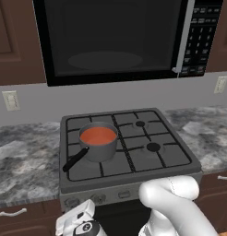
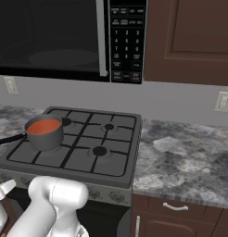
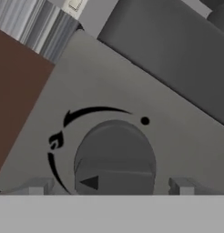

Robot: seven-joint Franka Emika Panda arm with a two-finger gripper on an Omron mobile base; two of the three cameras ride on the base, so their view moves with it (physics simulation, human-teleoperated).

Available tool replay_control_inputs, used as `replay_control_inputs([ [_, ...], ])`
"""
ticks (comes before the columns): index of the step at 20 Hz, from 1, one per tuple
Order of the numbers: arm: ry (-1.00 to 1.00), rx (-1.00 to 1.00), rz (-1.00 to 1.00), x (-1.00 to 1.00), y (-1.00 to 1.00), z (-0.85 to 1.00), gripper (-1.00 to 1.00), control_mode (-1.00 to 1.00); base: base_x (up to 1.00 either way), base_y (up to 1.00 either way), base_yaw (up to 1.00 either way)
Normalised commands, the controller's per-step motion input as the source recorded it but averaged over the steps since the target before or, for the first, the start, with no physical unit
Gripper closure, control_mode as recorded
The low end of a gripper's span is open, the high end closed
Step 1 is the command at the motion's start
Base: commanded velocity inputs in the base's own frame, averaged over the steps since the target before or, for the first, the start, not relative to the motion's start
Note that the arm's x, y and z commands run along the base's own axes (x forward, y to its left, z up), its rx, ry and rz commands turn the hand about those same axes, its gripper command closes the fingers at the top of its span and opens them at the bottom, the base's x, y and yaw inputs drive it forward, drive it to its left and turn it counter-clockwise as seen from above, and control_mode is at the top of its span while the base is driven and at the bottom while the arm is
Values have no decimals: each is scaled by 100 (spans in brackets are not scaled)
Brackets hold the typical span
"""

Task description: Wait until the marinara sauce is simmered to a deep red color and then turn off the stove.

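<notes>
The marinara sauce [image 1: 98,135] [image 2: 43,126] is a flat orange-red disc in a small grey saucepan [image 1: 100,150] with a black handle, standing on the left side of the stove [image 1: 147,162] [image 2: 111,166]. My gripper [image 1: 80,213] [image 3: 109,186] hangs low in front of the stove's left end, at the knob row. In the hand view it is open, one fingertip [image 3: 38,186] on each side of a round grey knob [image 3: 114,157], apart from it. The knob's arrow points left, under a black arc with a flame mark.
A large black microwave [image 1: 115,37] [image 2: 65,37] hangs over the stove. Marbled counter [image 1: 23,161] [image 2: 185,157] runs on both sides, with brown drawers and cabinet doors [image 2: 176,213] below. More knobs [image 2: 117,196] line the stove front. Wall outlets [image 1: 11,100] sit on the grey backsplash.
</notes>
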Motion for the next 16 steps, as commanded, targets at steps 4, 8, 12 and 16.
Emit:
replay_control_inputs([
  [4, -4, -3, 1, 2, 9, -17, -100, -100, 0, 0, 0],
  [8, -5, -1, 0, 0, 13, -5, -100, -100, 0, 0, 0],
  [12, -5, 0, 0, 0, 12, 0, -100, -100, 0, 0, 0],
  [16, -7, 0, 0, 0, 2, 2, -100, -100, 0, 0, 0],
])
